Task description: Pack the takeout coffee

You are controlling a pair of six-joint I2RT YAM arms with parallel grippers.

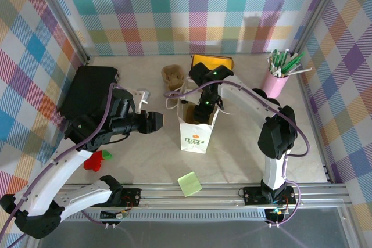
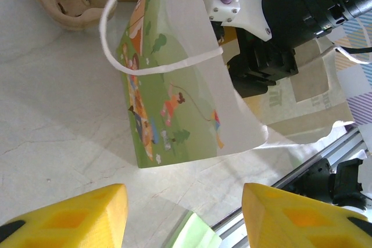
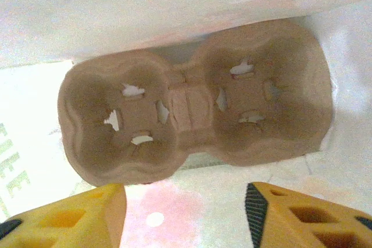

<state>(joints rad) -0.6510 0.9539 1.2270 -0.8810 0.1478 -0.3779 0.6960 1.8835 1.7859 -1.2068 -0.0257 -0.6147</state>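
Observation:
The takeout coffee is mostly hidden behind my right arm. A white paper bag (image 1: 196,126) stands upright mid-table; its side carries a green cartoon print (image 2: 174,103). My right gripper (image 1: 203,110) reaches down into the bag's mouth. Seen from the right wrist, its yellow fingers stand open (image 3: 186,213) with nothing between them. Just beyond the fingertips a brown pulp cup carrier (image 3: 192,114) lies on the bag's floor, both wells empty. My left gripper (image 1: 156,122) hovers left of the bag, open (image 2: 183,216), above bare tabletop.
A second brown carrier (image 1: 172,75) sits on the table behind the bag, next to a yellow box (image 1: 212,62). A pink cup of pens (image 1: 276,79) stands back right. A black box (image 1: 87,88) is at left, a red object (image 1: 93,161) front left, a green note (image 1: 189,183) by the rail.

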